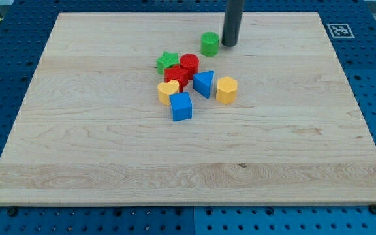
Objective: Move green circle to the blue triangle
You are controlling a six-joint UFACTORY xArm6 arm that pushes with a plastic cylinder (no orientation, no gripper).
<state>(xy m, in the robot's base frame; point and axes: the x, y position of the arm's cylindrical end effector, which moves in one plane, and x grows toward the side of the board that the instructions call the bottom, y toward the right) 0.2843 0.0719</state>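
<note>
My tip (230, 44) rests on the wooden board (77, 130) just right of the green circle (209, 44), barely apart from it. The blue triangle (203, 83) lies below, amid the cluster, between the red circle (188, 64) and yellow hexagon (226, 90).

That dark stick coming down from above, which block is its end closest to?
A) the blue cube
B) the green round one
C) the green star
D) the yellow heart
B: my tip sits just to the view's right of the green circle, with a small gap between them; the other blocks cluster farther toward the view's bottom.
</note>
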